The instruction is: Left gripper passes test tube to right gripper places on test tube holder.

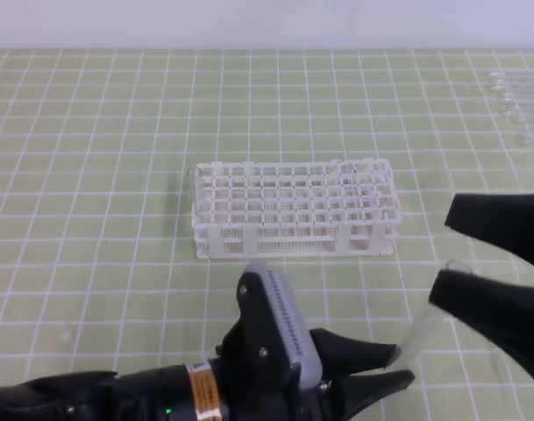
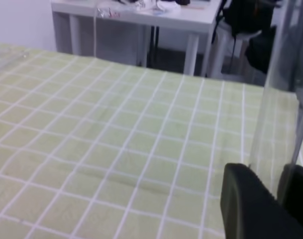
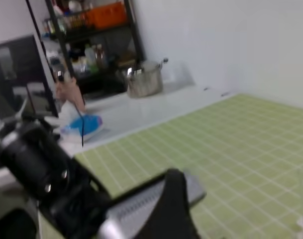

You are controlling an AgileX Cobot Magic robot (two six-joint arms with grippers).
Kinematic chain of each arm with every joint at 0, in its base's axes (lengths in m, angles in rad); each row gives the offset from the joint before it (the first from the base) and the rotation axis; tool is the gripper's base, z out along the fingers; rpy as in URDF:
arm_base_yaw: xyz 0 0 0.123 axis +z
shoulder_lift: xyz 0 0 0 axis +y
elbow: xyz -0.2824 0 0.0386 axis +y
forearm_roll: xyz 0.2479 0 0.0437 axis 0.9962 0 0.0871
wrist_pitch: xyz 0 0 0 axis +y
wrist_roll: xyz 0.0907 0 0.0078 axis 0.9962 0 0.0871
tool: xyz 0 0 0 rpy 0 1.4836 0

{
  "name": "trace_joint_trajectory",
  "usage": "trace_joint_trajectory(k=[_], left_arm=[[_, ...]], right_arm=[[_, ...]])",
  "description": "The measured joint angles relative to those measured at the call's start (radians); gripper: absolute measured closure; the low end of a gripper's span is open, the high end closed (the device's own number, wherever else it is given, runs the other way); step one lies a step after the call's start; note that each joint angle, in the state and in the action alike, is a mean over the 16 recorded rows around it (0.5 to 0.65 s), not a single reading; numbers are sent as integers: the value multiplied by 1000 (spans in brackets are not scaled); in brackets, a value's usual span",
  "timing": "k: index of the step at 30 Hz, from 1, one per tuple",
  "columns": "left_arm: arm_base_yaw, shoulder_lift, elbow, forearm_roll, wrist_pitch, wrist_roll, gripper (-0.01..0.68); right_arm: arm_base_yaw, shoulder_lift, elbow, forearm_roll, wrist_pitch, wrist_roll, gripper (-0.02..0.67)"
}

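We see the left pincer (image 1: 398, 367) clamped on the test tube (image 1: 422, 331), which slants up between the right pincer's (image 1: 446, 254) wide-spread fingers, near the white test tube holder (image 1: 295, 209) on the worktop (image 1: 91, 175).

Matt green bench (image 1: 91, 175) cover, smooth, ruled with white grid lines. White plastic test tube holder (image 1: 293, 210), slightly glossy, with perforated side panels; clear, glassy test tube (image 1: 422, 331), nearly see-through. Matt black plastic fingers on left end effector (image 1: 398, 367) and right end effector (image 1: 455, 256), beside a ribbed silver-grey block (image 1: 284, 326).
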Motion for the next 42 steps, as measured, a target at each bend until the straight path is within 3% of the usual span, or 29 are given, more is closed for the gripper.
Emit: trace_joint_trajectory(k=[8,25,42], left_arm=[[0,19,-37,17,-15,-16,645],[0,19,-44,1,-69,-17,626],[0,20,-44,-5,-96,-18,639]], right_arm=[[6,0,0,-48,1,0,116],[6,-2,0,-79,2,0,312],[6,-2,0,-43,2,0,360]])
